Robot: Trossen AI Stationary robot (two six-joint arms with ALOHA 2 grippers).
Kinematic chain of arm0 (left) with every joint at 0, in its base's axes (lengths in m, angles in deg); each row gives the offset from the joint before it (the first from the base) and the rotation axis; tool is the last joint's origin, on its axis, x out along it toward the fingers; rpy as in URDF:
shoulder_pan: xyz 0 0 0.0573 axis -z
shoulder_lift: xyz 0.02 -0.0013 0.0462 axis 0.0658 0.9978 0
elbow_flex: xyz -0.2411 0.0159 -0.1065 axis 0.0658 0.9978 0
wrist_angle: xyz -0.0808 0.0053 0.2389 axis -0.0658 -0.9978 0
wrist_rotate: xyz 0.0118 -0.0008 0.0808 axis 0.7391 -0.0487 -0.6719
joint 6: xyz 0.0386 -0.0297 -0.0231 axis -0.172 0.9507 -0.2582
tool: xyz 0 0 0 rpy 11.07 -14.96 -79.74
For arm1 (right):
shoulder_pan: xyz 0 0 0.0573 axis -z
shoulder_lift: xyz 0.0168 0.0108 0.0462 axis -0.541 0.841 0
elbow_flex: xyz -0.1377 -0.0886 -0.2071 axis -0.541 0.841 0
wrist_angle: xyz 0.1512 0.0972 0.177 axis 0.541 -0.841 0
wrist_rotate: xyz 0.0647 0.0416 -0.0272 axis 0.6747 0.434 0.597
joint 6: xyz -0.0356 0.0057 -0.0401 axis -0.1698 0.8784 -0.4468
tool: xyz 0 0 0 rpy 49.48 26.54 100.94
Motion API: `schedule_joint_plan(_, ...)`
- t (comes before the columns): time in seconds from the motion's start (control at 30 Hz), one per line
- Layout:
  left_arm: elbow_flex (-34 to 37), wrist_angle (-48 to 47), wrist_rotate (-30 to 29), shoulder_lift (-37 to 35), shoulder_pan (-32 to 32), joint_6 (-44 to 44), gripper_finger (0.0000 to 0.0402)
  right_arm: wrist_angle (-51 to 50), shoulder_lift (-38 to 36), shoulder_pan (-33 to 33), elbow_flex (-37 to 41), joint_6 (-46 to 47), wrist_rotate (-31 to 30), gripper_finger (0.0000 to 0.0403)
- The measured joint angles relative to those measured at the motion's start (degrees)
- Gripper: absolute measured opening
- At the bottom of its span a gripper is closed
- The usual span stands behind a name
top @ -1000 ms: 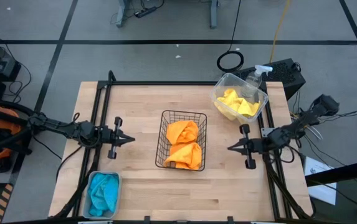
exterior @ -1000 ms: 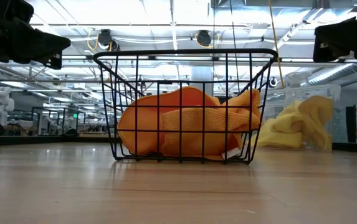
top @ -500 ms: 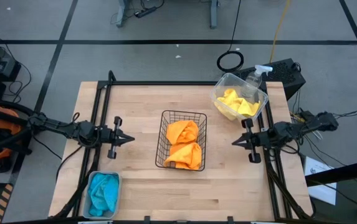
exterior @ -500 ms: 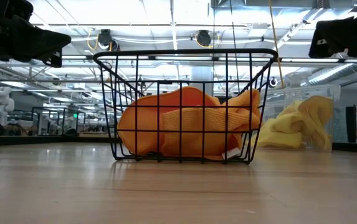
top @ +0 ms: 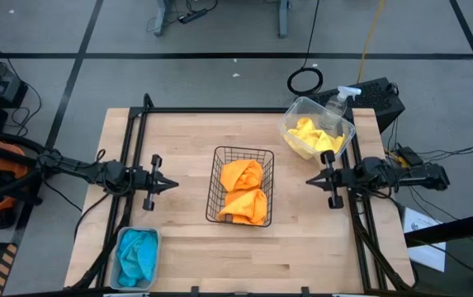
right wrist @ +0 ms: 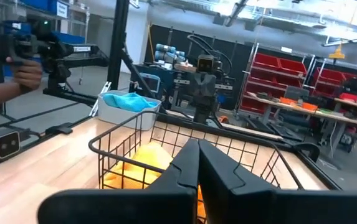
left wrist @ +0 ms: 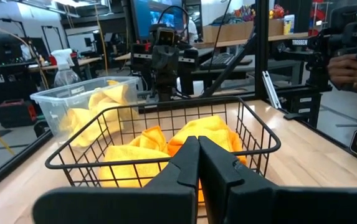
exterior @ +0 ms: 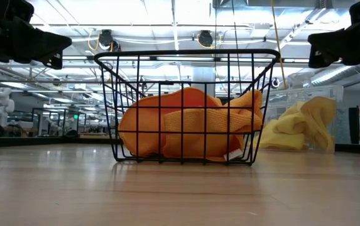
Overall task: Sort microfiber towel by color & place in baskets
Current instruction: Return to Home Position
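Note:
Two orange towels (top: 243,191) lie in the black wire basket (top: 222,153) at the table's middle. Yellow towels (top: 314,136) fill the clear tub (top: 345,129) at the far right corner. Teal towels (top: 137,254) sit in the pale tray (top: 120,239) at the near left. My left gripper (top: 174,184) hovers shut left of the wire basket, pointing at it. My right gripper (top: 309,179) hovers shut right of the basket, near the table's right edge. Both hold nothing.
A clear spray bottle (top: 341,101) stands behind the tub at the far right corner. Bare wood lies in front of the wire basket and between it and each gripper. A person's hand (right wrist: 25,71) shows beyond the table in the right wrist view.
My right gripper has drawn back a little toward the table's right edge and shifted toward the far edge, its arm swinging level. The left arm and all towels have kept still.

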Motion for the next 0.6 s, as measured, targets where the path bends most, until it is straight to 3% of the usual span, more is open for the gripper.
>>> schedule_joint_plan(0.4, 0.0, -1.4, -0.5, 0.0, 0.0, 0.6, 0.0008, -1.9, 0.0, 3.9, 0.0, -0.5, -2.6, 0.0000)
schedule_joint_plan(0.6, 0.0, -2.5, -0.5, 0.0, 0.0, 0.1, 0.0008, -4.7, 0.0, 5.1, 0.0, 4.2, -3.4, 0.0000)
